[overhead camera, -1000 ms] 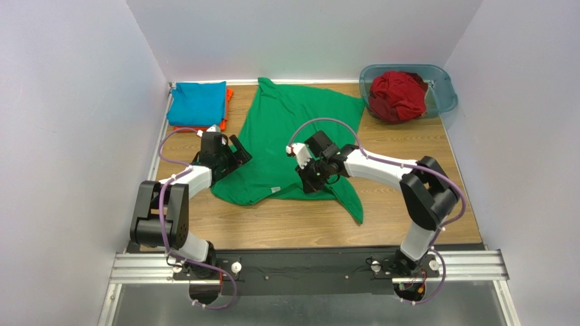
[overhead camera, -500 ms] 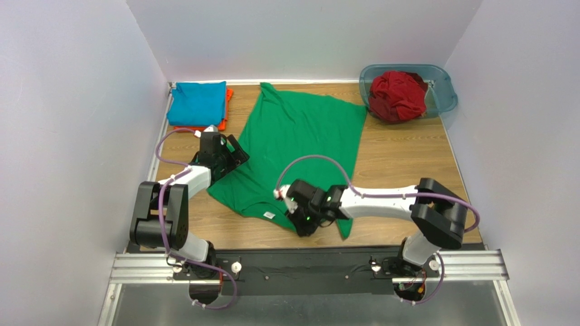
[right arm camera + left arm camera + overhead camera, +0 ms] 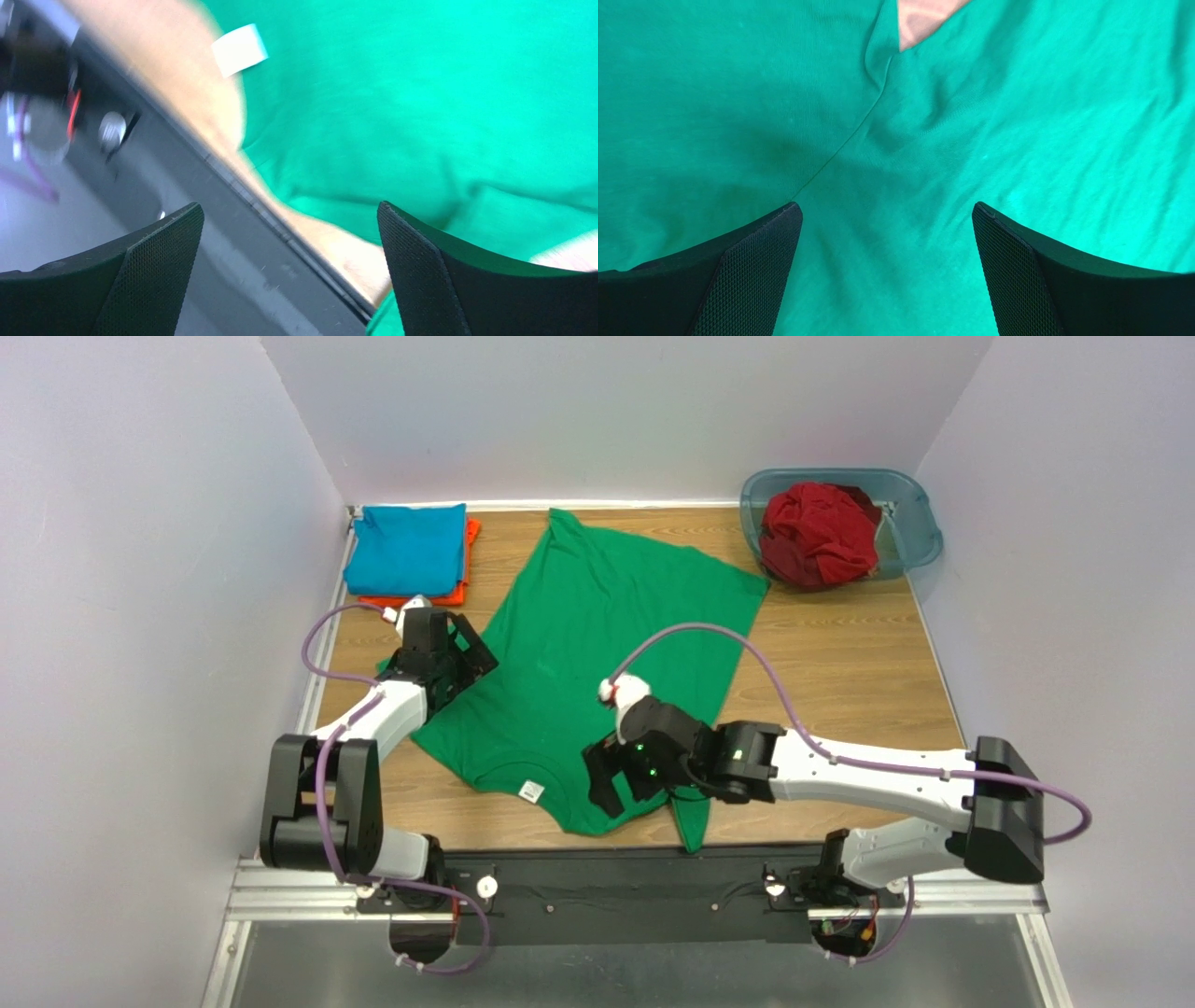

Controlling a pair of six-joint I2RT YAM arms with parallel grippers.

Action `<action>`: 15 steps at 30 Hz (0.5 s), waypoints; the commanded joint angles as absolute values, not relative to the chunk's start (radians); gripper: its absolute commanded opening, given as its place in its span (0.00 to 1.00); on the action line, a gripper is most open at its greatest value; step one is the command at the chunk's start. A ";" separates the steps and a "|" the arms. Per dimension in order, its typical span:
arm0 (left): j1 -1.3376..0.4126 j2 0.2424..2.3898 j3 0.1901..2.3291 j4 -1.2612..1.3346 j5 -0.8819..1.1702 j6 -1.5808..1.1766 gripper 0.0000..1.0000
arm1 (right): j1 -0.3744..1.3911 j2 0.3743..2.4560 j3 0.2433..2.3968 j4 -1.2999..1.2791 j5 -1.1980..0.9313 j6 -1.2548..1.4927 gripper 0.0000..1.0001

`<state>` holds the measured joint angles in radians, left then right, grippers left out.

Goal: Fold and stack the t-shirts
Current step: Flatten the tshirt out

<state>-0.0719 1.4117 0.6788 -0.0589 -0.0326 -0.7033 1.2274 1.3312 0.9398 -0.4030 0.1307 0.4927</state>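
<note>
A bright green t-shirt [image 3: 603, 651] lies spread flat across the middle of the table, its white tag [image 3: 532, 791] near the front hem. My left gripper [image 3: 470, 651] hovers open over the shirt's left sleeve area; the left wrist view shows only green cloth [image 3: 1018, 105] between its fingers [image 3: 886, 206]. My right gripper [image 3: 606, 781] stands open above the shirt's near hem, holding nothing. In the right wrist view its fingers [image 3: 289, 210] frame the hem [image 3: 421, 105], the tag [image 3: 240, 49] and the table's front edge. A teal-blue shirt [image 3: 407, 549] lies folded on an orange one [image 3: 421, 598] at the back left.
A translucent blue-grey tub [image 3: 919, 518] at the back right holds a crumpled dark red shirt [image 3: 818, 532]. White walls close in the table on three sides. The black mounting rail [image 3: 210, 231] runs just below the right gripper. Bare wood [image 3: 856, 658] shows right of the green shirt.
My right gripper dragged the green shirt's lower part toward the near edge, then opened and let it go. The shirt now lies flatter. The left gripper shifted slightly left and stayed open.
</note>
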 commanded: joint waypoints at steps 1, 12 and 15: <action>-0.064 1.358 0.677 -0.081 -0.087 -0.700 0.98 | 1.151 1.315 0.871 -0.492 0.227 0.611 0.96; -0.064 1.419 0.657 -0.037 -0.089 -0.684 0.98 | 1.098 1.457 0.781 -0.597 0.216 0.713 0.72; -0.063 1.437 0.658 -0.025 -0.089 -0.683 0.98 | 1.098 1.451 0.753 -0.618 0.216 0.739 0.69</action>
<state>-0.0715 1.4109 0.6712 -0.0479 -0.0544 -0.6991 1.1011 1.4471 0.7883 -0.5407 0.1898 0.6785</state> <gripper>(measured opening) 0.985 0.715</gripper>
